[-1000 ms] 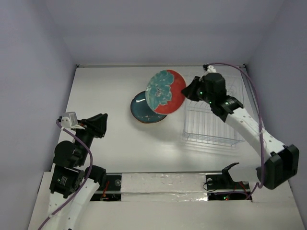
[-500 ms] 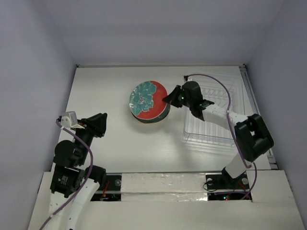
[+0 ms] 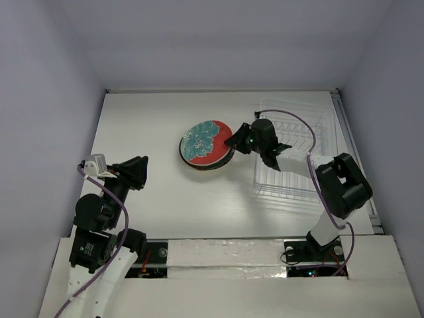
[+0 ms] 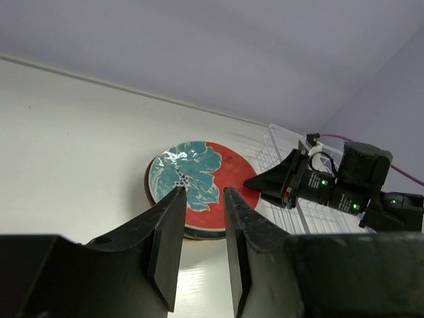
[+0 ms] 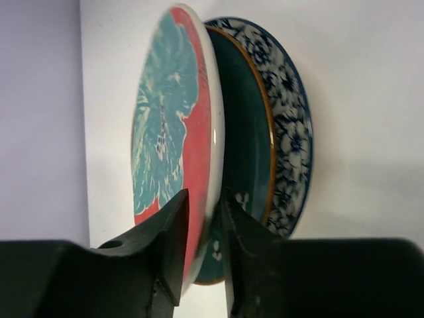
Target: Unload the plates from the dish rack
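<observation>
The red plate (image 5: 173,126) is being pinched at its rim by the right claw (image 5: 203,202), with one finger being pressed on each face and only the rim's thickness between them. The plate is being held tilted over the teal plate (image 5: 246,126), which is lying on the floral plate (image 5: 293,132) on the counter (image 3: 146,119), just left of the rack (image 3: 298,179). The left claw (image 4: 201,199) is being held slightly parted, well apart from the plates, with nothing gripped.

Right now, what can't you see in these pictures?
Top view: the red plate covers the stack beneath; only a dark rim shows.
Right wrist view: the right gripper hides the plates' lower edges; whether the red plate touches the dark teal plate is unclear.
Left wrist view: the left gripper blocks the dish rack's near part.
</observation>
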Controlling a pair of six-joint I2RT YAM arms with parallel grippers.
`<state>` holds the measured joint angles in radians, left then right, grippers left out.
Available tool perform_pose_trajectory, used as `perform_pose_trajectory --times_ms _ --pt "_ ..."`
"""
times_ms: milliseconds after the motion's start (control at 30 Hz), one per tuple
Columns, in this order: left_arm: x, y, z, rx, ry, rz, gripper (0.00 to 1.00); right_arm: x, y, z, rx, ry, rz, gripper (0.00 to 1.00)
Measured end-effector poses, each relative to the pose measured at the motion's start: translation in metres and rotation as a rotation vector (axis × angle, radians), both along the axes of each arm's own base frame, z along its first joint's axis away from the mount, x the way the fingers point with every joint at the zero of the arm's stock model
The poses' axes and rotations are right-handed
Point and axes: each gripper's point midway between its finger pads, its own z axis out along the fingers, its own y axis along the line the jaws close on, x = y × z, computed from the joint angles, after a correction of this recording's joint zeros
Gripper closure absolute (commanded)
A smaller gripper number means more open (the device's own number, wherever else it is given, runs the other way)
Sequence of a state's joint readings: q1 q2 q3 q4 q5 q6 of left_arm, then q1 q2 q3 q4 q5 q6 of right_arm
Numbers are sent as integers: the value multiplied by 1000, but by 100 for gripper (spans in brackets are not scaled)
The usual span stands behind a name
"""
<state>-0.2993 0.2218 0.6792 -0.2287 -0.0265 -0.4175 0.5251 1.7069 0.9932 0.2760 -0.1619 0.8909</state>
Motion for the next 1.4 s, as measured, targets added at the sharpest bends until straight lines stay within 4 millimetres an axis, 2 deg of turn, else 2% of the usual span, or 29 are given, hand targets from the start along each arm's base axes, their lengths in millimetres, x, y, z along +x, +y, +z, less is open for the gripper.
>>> perform_pose_trajectory --times_ms 67,100,200,233,367,467,567,700,800,900,967,1033,1067,1200,1300,1333,1367,1400 --pt "0 1 0 0 0 4 74 -3 -1 -7 3 6 -2 60" --pt "0 1 0 0 0 7 73 -6 -3 -12 -2 16 -3 59" --pt "1 2 0 0 0 9 73 -9 -5 -21 -14 32 -3 44" --pt "1 2 0 0 0 9 73 -9 -5 -20 -11 25 -2 36" --pt "1 2 0 0 0 9 73 -7 -6 -14 -21 -6 -2 21" --pt "1 2 0 0 0 9 73 -8 -8 -10 -67 -35 -4 15" --pt "1 2 0 0 0 9 72 -9 -17 -14 -155 -38 -24 10" --pt "1 2 0 0 0 10 69 -11 -27 -16 -249 -50 -44 8" --pt "1 4 0 0 0 18 64 -16 -38 -8 -298 -64 -60 9" --pt "1 4 0 2 0 19 52 -22 -48 22 -308 -123 -71 20" --pt "1 4 0 1 0 18 43 -29 -54 53 -294 -191 -70 63" --pt "1 3 0 1 -1 15 37 -38 -60 93 -258 -279 -74 92" --pt "1 3 0 2 -1 13 31 -45 -63 113 -238 -322 -70 100" --pt "1 2 0 2 -1 9 22 -80 -82 189 -159 -503 -67 100" --pt "1 2 0 2 -1 9 18 -111 -106 234 -120 -618 -100 91" --pt "1 2 0 2 -2 9 17 -125 -120 253 -100 -672 -130 76" --pt "1 2 1 1 -4 9 16 -138 -133 268 -83 -713 -165 67" --pt "1 2 2 0 -7 9 15 -150 -147 280 -72 -752 -203 51"
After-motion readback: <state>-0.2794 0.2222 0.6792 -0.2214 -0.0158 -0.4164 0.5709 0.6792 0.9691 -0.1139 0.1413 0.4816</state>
